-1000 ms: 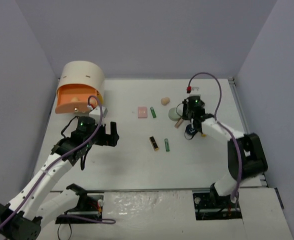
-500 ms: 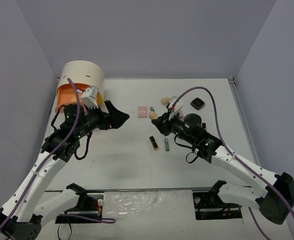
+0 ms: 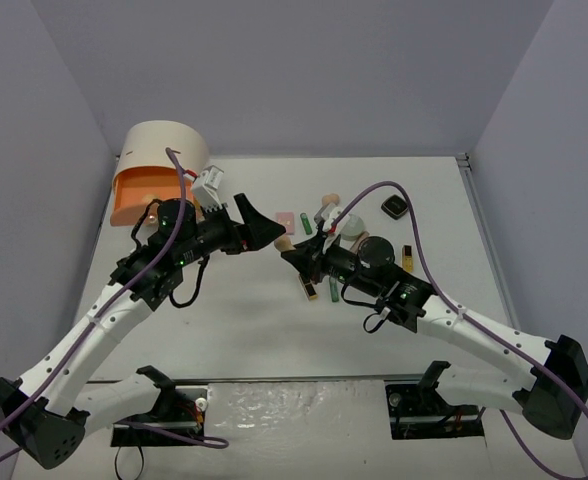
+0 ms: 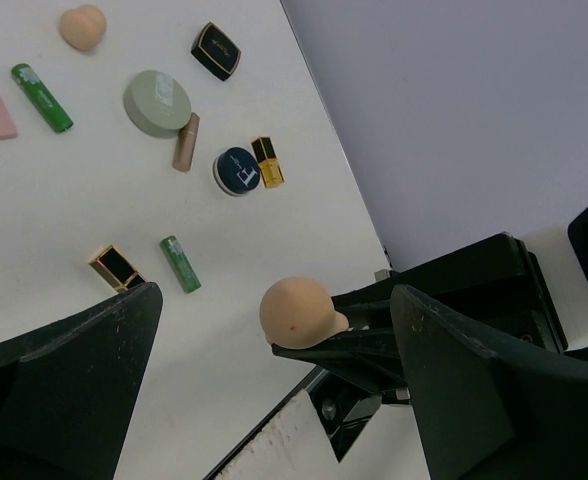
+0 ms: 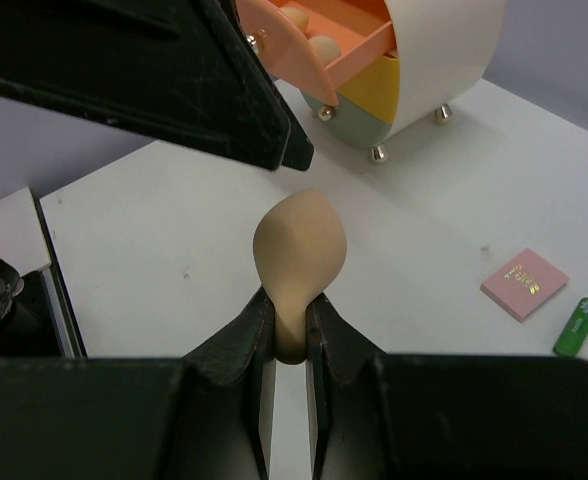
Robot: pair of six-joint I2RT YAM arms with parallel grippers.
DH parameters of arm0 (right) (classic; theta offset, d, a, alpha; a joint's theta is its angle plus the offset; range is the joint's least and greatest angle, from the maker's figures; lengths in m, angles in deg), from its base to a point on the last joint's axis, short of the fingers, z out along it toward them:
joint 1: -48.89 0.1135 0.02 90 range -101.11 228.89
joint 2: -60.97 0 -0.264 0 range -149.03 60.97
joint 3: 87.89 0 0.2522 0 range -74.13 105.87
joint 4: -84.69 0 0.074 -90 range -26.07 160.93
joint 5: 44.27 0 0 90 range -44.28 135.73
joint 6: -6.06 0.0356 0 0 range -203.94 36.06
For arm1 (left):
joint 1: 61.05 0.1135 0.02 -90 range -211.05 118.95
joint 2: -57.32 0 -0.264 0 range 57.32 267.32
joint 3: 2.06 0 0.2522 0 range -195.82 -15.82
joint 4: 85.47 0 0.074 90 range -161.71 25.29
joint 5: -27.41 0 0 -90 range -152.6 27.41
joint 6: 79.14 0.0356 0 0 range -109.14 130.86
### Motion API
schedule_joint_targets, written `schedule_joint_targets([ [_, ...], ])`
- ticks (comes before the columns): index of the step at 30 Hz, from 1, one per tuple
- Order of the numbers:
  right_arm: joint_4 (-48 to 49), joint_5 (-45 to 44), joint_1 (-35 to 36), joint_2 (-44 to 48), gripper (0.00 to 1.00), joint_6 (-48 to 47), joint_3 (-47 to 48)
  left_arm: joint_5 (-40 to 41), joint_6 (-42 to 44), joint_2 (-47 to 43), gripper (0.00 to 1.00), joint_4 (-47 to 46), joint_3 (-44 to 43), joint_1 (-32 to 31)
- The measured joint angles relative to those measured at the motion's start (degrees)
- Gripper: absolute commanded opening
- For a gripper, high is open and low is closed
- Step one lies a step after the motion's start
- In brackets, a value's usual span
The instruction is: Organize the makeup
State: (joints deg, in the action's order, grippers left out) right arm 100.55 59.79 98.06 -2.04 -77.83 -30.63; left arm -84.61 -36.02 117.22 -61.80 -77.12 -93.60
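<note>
Gold print on the pink compact (image 5: pixel 524 283) is unreadable. My right gripper (image 5: pixel 289 335) is clamped on one end of a sponge (image 5: pixel 299 250), just ahead of my wide-open, empty left gripper (image 3: pixel 261 228).

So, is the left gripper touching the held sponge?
Apart: left wrist view shows gaps on both sides of the held sponge, between the left gripper's open fingers.

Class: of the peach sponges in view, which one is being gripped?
The sponge pinched in the right gripper, raised above the table; the loose sponge lies on it.
</note>
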Motion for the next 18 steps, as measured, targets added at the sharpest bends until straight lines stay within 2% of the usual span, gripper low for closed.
schedule_joint_targets([
  [2,0.5,0.1,0.0,-0.3,0.00,0.0,0.0,0.1,-0.3,0.1,0.91,-0.6,0.0,-0.9],
  [5,0.7,0.2,0.1,-0.6,0.01,0.2,0.0,0.5,-0.8,0.3,0.81,-1.9,0.0,-1.8],
  [18,1.7,0.2,0.1,-0.6,0.02,0.4,0.0,4.6,-1.4,1.9,0.13,-3.8,0.4,-5.0],
])
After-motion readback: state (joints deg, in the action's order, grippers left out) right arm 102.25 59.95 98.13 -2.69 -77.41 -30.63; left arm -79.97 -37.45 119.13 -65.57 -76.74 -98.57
